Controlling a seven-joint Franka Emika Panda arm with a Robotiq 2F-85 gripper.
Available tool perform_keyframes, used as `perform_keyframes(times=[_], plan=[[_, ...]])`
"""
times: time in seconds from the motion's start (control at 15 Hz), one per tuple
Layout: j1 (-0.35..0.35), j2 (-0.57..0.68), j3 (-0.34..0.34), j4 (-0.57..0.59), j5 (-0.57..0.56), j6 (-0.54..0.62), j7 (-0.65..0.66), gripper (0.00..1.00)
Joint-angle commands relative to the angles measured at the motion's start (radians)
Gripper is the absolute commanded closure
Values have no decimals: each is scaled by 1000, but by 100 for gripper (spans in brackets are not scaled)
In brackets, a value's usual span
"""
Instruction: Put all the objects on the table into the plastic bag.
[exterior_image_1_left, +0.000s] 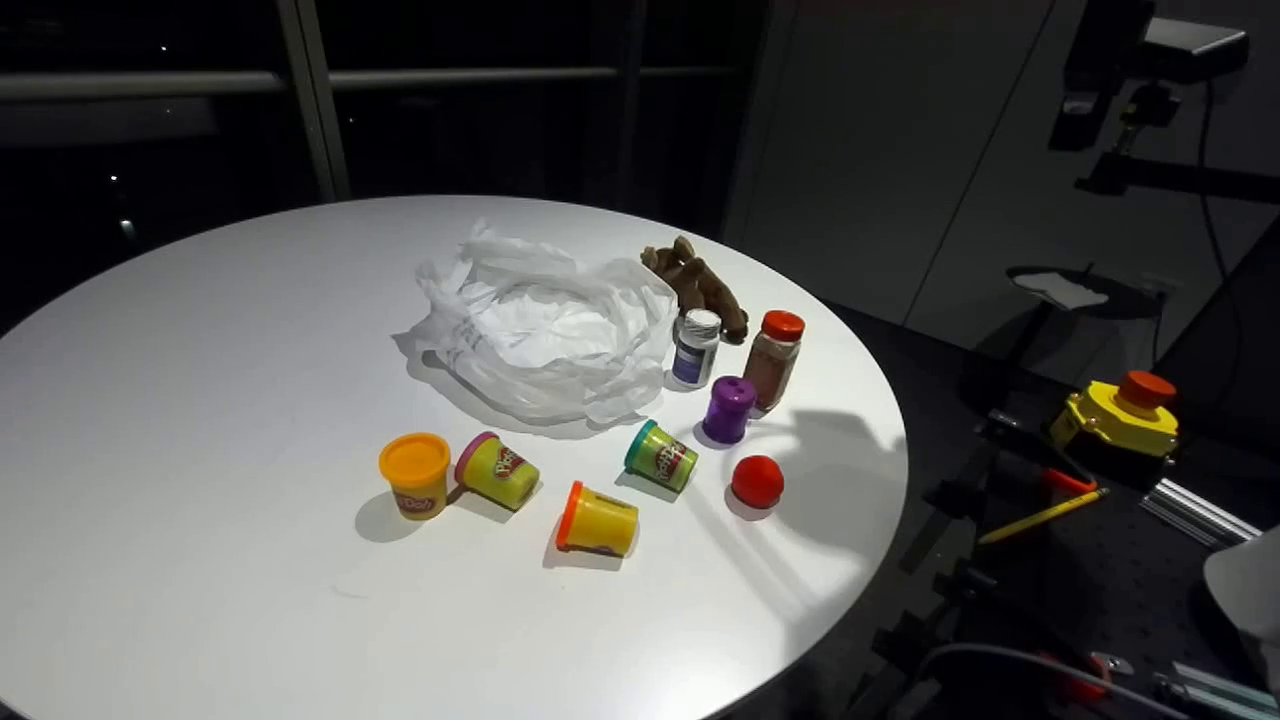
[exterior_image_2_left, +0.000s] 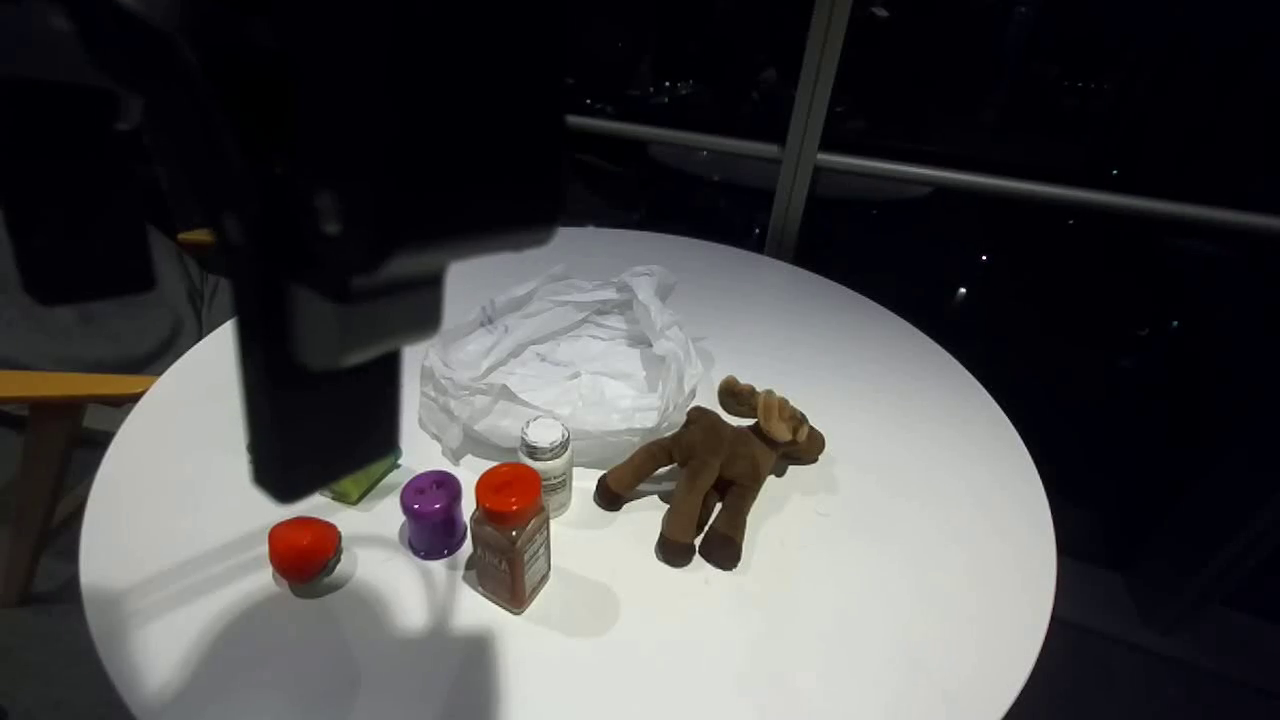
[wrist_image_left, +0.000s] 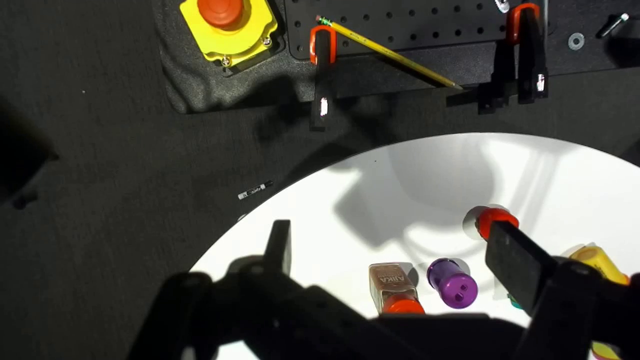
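The plastic bag (exterior_image_1_left: 520, 388) lies wrinkled and spread, its mouth facing up, on the white table (exterior_image_1_left: 230, 340). Beside it are the brown toy animal (exterior_image_2_left: 715, 460), a white bottle (exterior_image_1_left: 692, 362), the red-capped brown bottle (exterior_image_2_left: 510, 560), the purple cup (exterior_image_2_left: 433, 515) and the red piece (exterior_image_1_left: 757, 482). Nearer the exterior camera sit an orange cup (exterior_image_1_left: 415, 475), two yellow cups, one magenta-lidded (exterior_image_1_left: 500, 475) and one orange-lidded (exterior_image_1_left: 605, 522), and the green-yellow can (exterior_image_1_left: 665, 460). My gripper (wrist_image_left: 387, 227) hovers above the table, jaws wide apart, holding nothing; brown bottle and purple cup show below, between its fingers.
Past the table's rounded edge, a dark base plate carries a yellow and red device (wrist_image_left: 227, 30), a yellow pencil (wrist_image_left: 395, 52) and orange-black clamps (wrist_image_left: 322, 65). A marker (wrist_image_left: 255, 190) lies on the floor. Windows stand behind the table.
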Motion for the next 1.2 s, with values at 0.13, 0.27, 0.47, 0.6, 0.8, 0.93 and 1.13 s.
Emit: perform_keyframes(times=[0.13, 0.27, 0.47, 0.6, 0.8, 0.93, 1.13], plan=[[-3, 0, 3, 1, 2, -1, -1, 0], [11, 35, 13, 29, 14, -1, 7, 0], [39, 96, 59, 82, 28, -2, 54, 0], [66, 169, 100, 139, 40, 3, 92, 0], [105, 355, 157, 253, 48, 70, 156, 0], [125, 459, 176, 309, 53, 146, 161, 0], [156, 643, 198, 385, 61, 332, 139, 0]])
